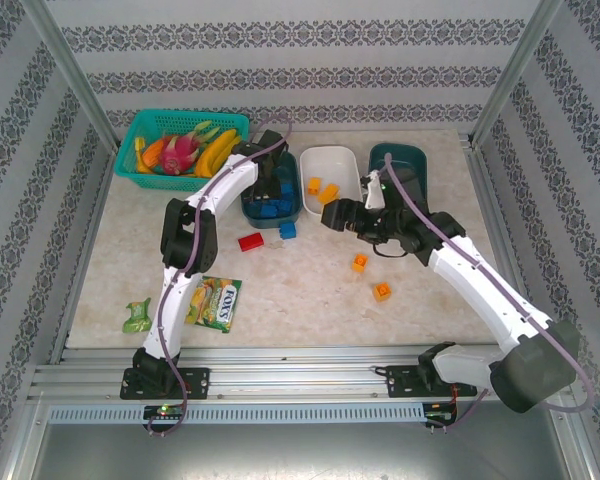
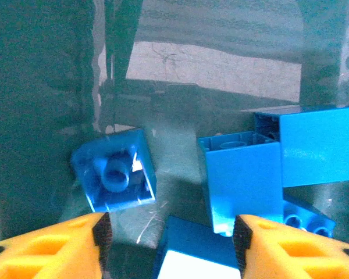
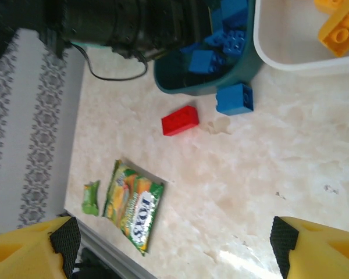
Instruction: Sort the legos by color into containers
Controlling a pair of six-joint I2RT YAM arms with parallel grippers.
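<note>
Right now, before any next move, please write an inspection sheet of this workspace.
Surface: pale marbled table.
Job's things: blue legos in left teal tub; orange legos in white tub; right teal tub partly hidden; red brick, blue brick, two orange bricks loose.
Clutter: candy packet, green wrapper, basket of toy fruit.
Grippers: left fingers open over blue legos; right fingers open, empty.
Cables: one cable along each arm.
Surroundings: patterned walls, metal frame.

The left gripper (image 1: 271, 192) hides part of the left teal tub (image 1: 292, 200). The right arm (image 1: 460, 265) covers part of the right teal tub (image 1: 412, 160); its contents cannot be told.
</note>
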